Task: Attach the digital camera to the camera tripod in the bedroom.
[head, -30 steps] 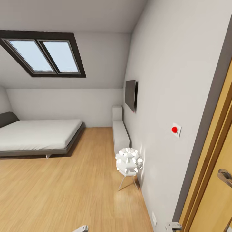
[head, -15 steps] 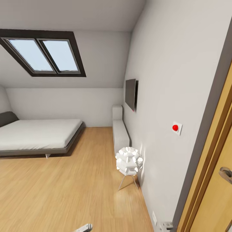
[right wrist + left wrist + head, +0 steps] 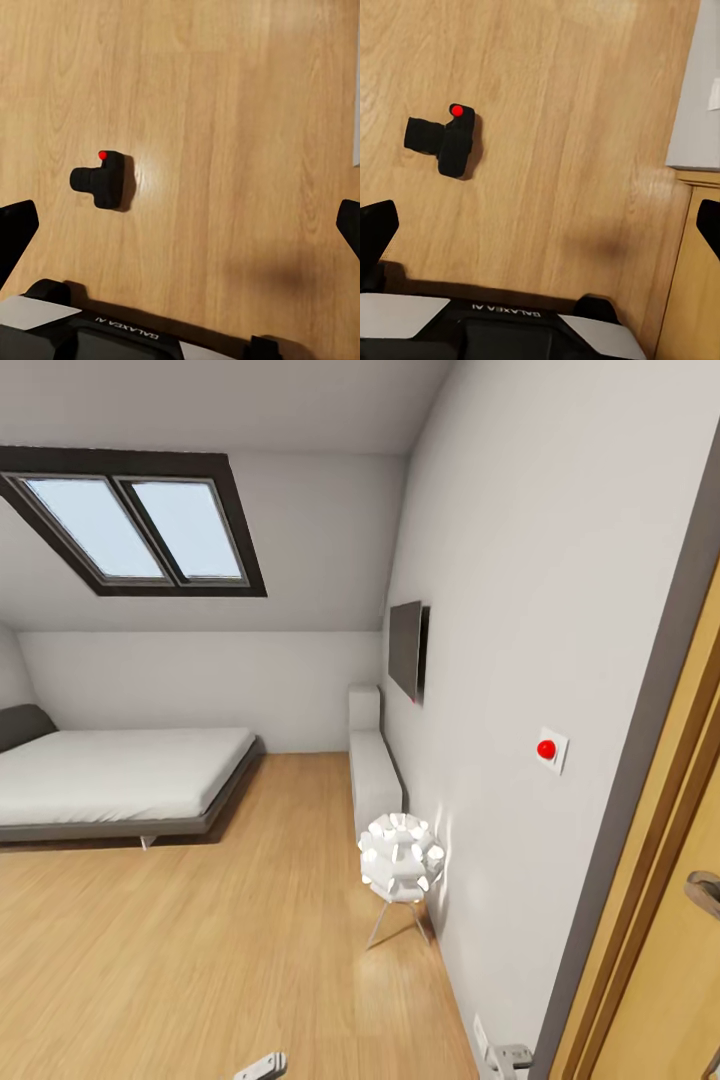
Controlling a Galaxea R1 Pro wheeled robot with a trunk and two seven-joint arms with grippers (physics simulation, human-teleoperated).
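— What did the head camera take in?
— A bedroom: light wood plank floor (image 3: pixel 200 950), a low grey bed (image 3: pixel 120 780) under a dark-framed skylight (image 3: pixel 140 525).
— And along the right-hand wall?
— A flat black screen (image 3: pixel 406 652) hung above a long white bench (image 3: pixel 372 770); nearer stood a white spiky ball lamp (image 3: pixel 400 857) on thin legs, and a wall plate with a red button (image 3: pixel 548 749) beside the wooden door (image 3: pixel 670 960).

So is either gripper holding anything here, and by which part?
Nothing is held. The digital camera lies on the wood floor, apart from both grippers; the left gripper and right gripper are open.
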